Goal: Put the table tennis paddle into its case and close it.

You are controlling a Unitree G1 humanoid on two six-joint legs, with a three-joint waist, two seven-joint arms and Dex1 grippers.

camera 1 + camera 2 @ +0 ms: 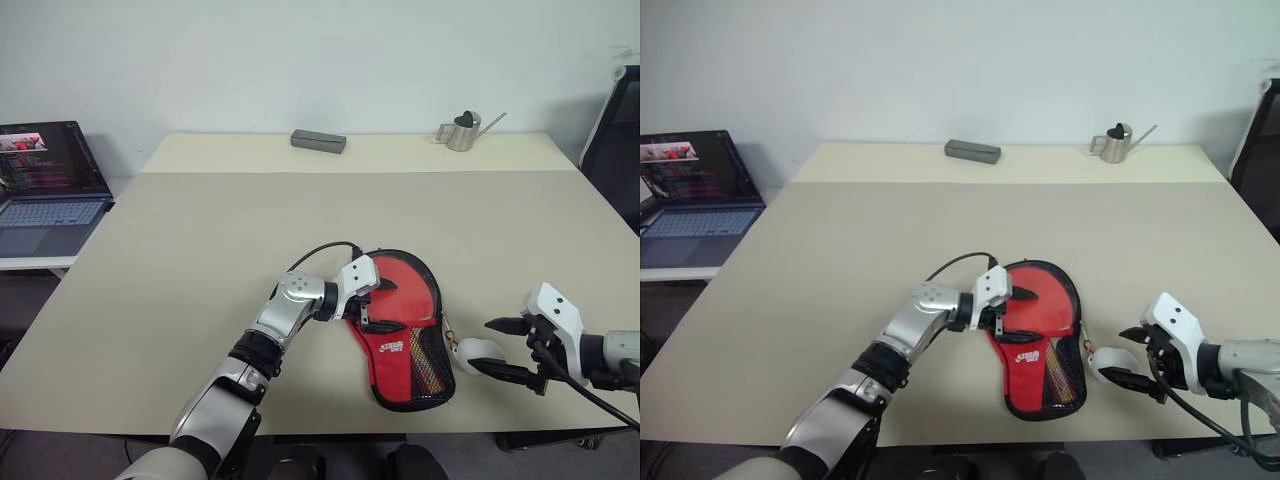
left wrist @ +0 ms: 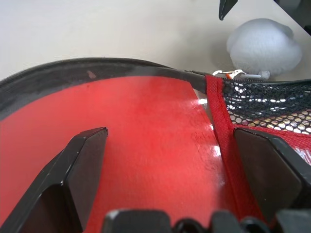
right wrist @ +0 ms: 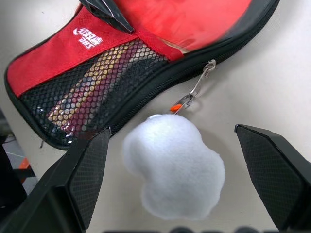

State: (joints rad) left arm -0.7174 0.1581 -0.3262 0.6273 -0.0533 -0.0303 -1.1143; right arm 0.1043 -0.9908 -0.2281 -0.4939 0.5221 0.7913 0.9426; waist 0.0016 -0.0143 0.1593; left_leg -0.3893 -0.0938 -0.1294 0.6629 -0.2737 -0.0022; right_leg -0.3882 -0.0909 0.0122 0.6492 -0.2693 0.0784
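The table tennis paddle [image 1: 405, 290] lies inside its case [image 1: 408, 372] near the front edge of the desk [image 1: 180, 250], its red face showing through the open round end while the striped handle sits under the mesh pocket [image 3: 92, 92]. The case lies flat, round end away from the robot, narrow red-panelled end toward the front edge. Its white pompom [image 3: 172, 165] rests on the desk just beside the case's right edge, joined to the zip by a short metal pull [image 3: 194, 92].

The left tool [image 1: 370, 300] hovers over the round end with its black fingers [image 2: 82, 170] spread wide above the red face, holding nothing. The right tool [image 1: 505, 348] sits low over the desk right of the case, its fingers wide apart on either side of the pompom, not closed on it.

At the far edge of the desk stand a grey box [image 1: 318, 141] and a small metal watering can [image 1: 462, 131]. A laptop [image 1: 45, 190] sits open on a side table to the left.
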